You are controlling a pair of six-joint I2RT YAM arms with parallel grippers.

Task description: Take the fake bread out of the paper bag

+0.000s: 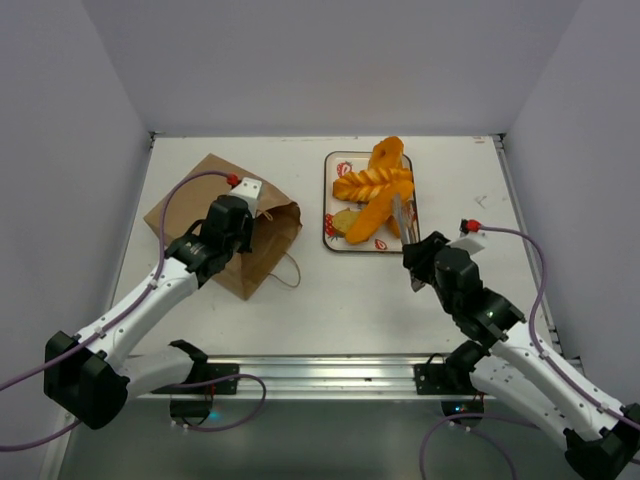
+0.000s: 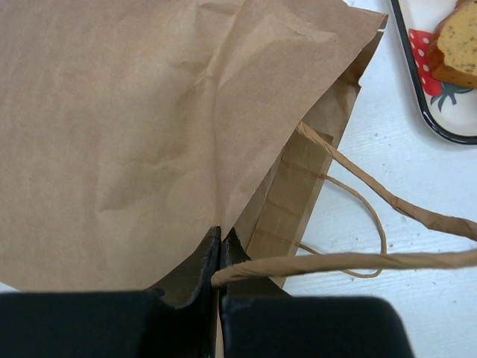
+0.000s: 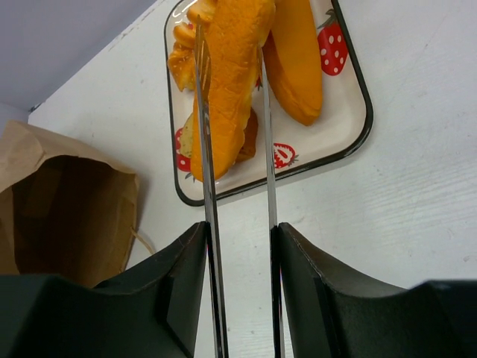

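The paper bag (image 3: 67,209) gapes dark inside — its contents cannot be told. The tongs (image 3: 211,224) run off the lower edge. From the left wrist, the strawberry tray (image 2: 463,115) and a bread piece (image 2: 462,41) are cut off at right.

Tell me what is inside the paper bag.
The right wrist view looks into the open mouth of the paper bag: only bare brown walls in shadow, nothing lying there. Its far end is covered by its top panel, pinched by the left hand.
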